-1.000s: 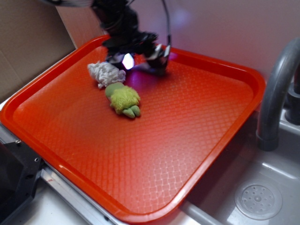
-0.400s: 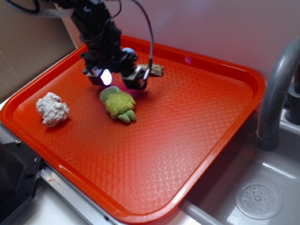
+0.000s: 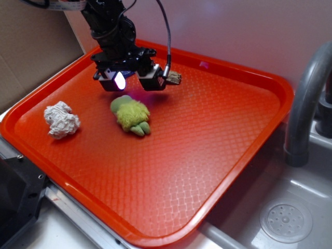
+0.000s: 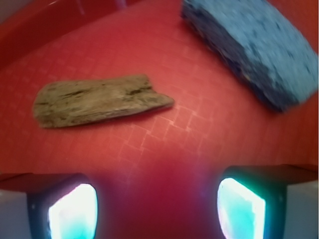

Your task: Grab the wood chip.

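Lying flat, the wood chip (image 4: 99, 100) looks weathered (grey-brown, grainy, wedge-shaped).

Blue sponge (image 4: 254, 50) crowds wood chip (image 4: 99, 99)

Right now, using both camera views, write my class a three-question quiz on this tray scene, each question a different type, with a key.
1. True or false: the gripper is holding the wood chip.
2. In the wrist view, the blue spongy block lies: A) touching the chip, B) apart from it, C) on top of it.
3. Which item lies nearest the tray's left edge in the exterior view?

Key
1. False; it is open and the chip lies flat on the tray.
2. B
3. The white wad, left of the green plush toy.
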Robot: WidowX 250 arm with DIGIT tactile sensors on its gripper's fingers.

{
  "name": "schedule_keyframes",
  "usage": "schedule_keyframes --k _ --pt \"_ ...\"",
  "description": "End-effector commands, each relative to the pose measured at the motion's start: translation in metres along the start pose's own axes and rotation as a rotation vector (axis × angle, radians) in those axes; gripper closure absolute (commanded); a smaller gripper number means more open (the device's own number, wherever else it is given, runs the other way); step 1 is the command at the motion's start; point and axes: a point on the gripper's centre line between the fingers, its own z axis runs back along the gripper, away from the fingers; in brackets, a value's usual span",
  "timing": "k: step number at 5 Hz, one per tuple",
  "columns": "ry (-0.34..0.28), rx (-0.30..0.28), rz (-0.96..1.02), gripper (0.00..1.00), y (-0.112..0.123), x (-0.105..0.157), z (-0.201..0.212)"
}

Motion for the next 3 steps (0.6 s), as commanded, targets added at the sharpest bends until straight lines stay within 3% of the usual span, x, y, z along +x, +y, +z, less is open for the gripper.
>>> schedule_keyframes --k 1,2,3 --pt "-0.107 -0.022 -0.314 0.0 -0.005 0.032 0.052" --pt "-0.24 0.086 -0.597 0.0 -0.014 0.044 0.088" --pt "-0.137 0.074 -0.851 0.0 -0.028 0.054 0.08"
